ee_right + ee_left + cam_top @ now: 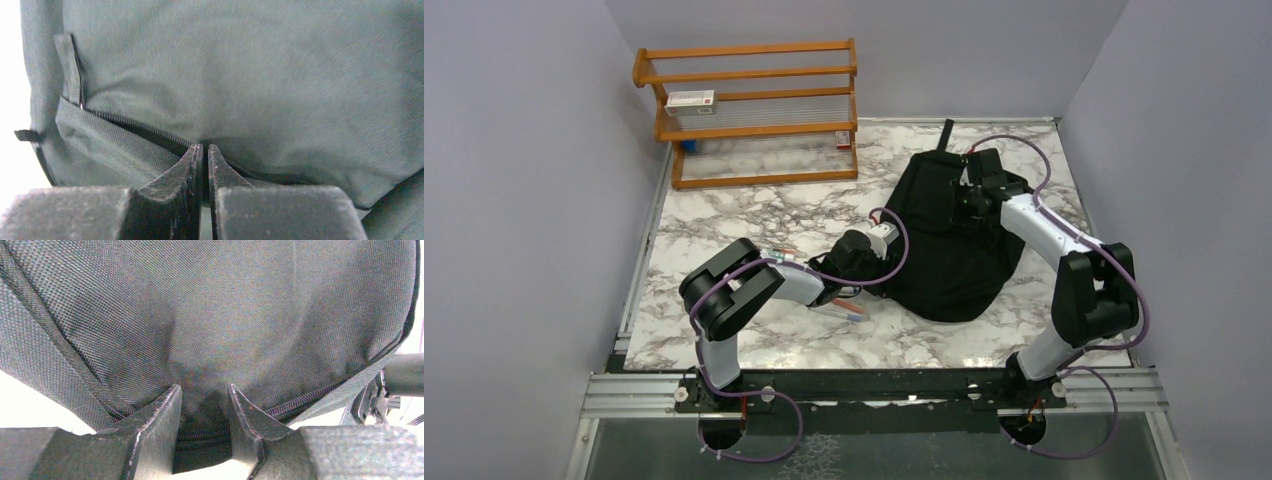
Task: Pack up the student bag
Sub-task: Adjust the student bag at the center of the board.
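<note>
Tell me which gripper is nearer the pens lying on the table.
Left. The left gripper sits at the left edge of the student bag, just past the pens; the right gripper is across the bag at its far right side.

Student bag (pixel 949 240) lies on the table (pixel 754 210), right of centre, reaching toward the far right corner. Rack (pixel 754 110) stands at the far left corner against the back edge, with a box (pixel 690 99) on an upper shelf. Pens (pixel 844 312) lie on the table near centre, just left of the bag. Left gripper (pixel 204 390) sits at the bag's left side, right gripper (pixel 205 147) at its far right part.
</note>
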